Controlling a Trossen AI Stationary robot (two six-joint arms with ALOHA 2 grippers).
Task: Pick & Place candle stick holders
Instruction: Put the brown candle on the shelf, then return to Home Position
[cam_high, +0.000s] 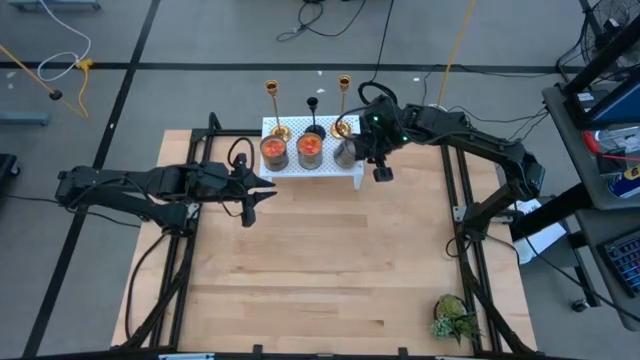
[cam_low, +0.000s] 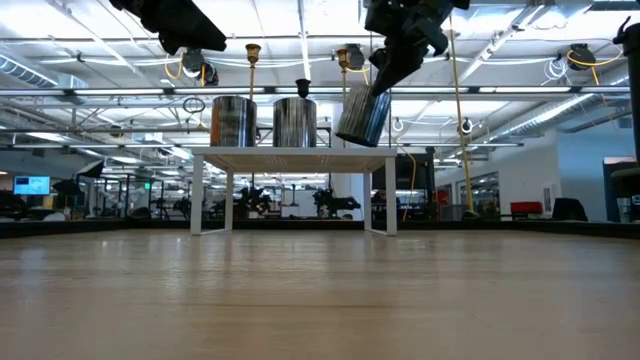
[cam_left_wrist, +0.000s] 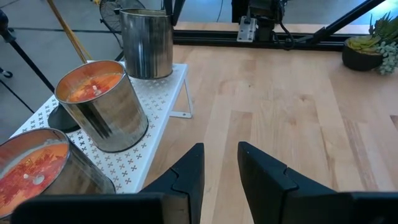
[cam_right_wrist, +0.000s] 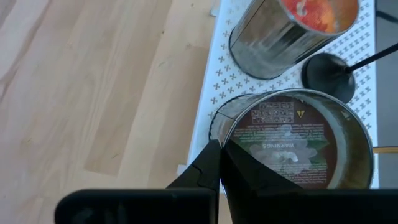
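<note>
Three candlestick holders stand by their round bases on a white perforated shelf (cam_high: 300, 165) at the table's far middle: gold (cam_high: 273, 108), shorter black (cam_high: 314, 114) and gold (cam_high: 343, 103). In front of them stand silver tin candles (cam_high: 274, 151), (cam_high: 310, 150). My right gripper (cam_high: 362, 150) is shut on the right-hand tin (cam_low: 362, 115), whose top shows a round brown printed label (cam_right_wrist: 283, 140). My left gripper (cam_left_wrist: 221, 168) is open and empty, hovering off the shelf's left front corner (cam_high: 268, 186). Neither gripper touches a candlestick holder. My right gripper pinches the tin's rim (cam_right_wrist: 222, 146) on its near side, one finger (cam_right_wrist: 208, 171) outside the wall and the other inside, over the label. The fingers slant down from above right. The tin hangs tilted below them; I cannot tell whether its low edge (cam_low: 345, 138) touches the shelf.
A small green potted plant (cam_high: 455, 318) sits at the table's near right corner. Black frame rails (cam_high: 462, 200) run along both table sides. The wooden table top (cam_high: 330, 270) lies bare in front of the shelf.
</note>
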